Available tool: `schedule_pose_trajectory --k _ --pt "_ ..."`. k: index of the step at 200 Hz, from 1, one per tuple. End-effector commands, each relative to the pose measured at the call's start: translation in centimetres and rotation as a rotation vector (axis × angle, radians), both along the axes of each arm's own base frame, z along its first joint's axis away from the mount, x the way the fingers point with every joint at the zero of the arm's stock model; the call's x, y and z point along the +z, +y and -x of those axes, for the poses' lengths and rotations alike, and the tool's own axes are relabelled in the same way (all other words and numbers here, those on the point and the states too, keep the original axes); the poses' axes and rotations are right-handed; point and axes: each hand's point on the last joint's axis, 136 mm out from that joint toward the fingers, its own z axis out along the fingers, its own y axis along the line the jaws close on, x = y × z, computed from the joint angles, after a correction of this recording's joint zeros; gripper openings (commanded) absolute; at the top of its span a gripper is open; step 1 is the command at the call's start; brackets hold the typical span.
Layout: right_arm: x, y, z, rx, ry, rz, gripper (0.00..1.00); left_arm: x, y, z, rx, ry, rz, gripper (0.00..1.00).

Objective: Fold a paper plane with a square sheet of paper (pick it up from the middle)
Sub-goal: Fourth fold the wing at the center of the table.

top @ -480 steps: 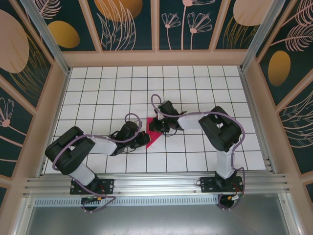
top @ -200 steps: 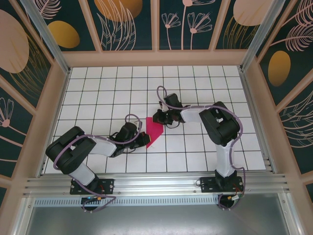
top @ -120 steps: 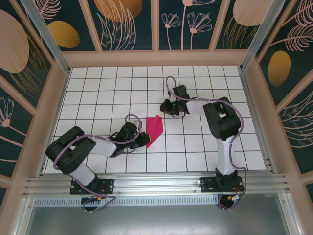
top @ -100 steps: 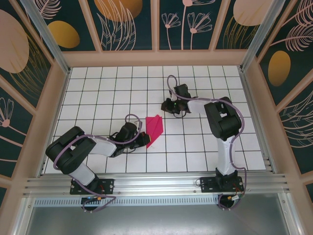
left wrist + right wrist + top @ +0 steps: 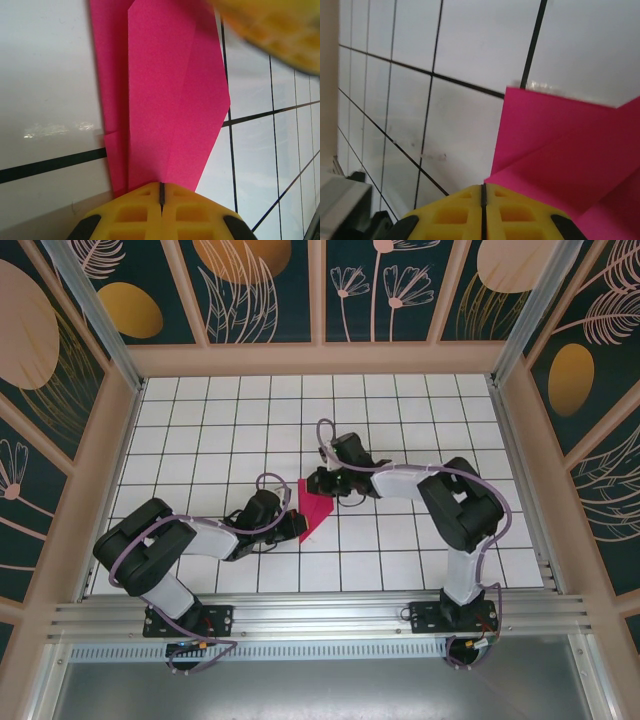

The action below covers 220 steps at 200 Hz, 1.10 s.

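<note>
The magenta-pink sheet of paper [image 5: 315, 508] lies flat on the white grid table, folded into a narrow pointed shape with overlapping flaps [image 5: 165, 100]. My left gripper [image 5: 295, 523] is shut, and its yellow fingertips [image 5: 161, 192] press on the paper's near end. My right gripper [image 5: 318, 483] is still closing. Its tips [image 5: 483, 192] are moving just above a folded flap [image 5: 570, 150] at the paper's far end. The right gripper's blurred yellow finger [image 5: 270, 30] shows at the top right of the left wrist view.
The white tiled table [image 5: 200, 430] has open tiles all round the paper. Patterned walls [image 5: 320, 290] enclose the back and both sides. An aluminium rail [image 5: 320, 615] with the arm bases runs along the near edge.
The right gripper swung away toward the back right, then came back over the paper's far end. A flap that stood up now lies flatter. The left gripper has stayed put.
</note>
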Motion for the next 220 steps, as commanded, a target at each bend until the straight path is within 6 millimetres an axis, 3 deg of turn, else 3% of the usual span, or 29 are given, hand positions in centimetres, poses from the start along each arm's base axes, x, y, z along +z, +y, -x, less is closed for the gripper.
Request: schedule_pose_trajectory --k 1,27,49,99,117,168,220 --pt "-2.9 -0.7 0.1 -0.038 0.046 0.043 0.10 -6.0 4.6 3.9 0.009 0.182 -0.241 0.00" --pt "-5.7 -1.9 0.3 -0.060 0.078 0.141 0.09 -5.4 4.4 3.7 0.008 0.170 -0.228 0.00" --pt "-7.1 -2.5 0.9 -0.060 0.096 0.183 0.06 -2.6 2.5 2.6 -0.016 0.109 -0.129 0.00" --pt "-7.6 -2.8 1.3 -0.056 0.097 0.187 0.05 3.9 0.3 -0.5 -0.019 -0.034 -0.062 0.03" --pt "-7.5 -2.7 1.3 -0.055 0.094 0.182 0.05 5.4 -0.5 -1.6 -0.024 -0.074 -0.050 0.04" --pt "-7.8 -2.8 1.4 -0.064 0.101 0.185 0.05 3.5 -1.9 -3.6 -0.022 -0.034 -0.074 0.00" --pt "-7.8 -2.8 1.4 -0.070 0.105 0.179 0.05 1.9 -2.6 -3.8 -0.024 -0.005 -0.046 0.00"
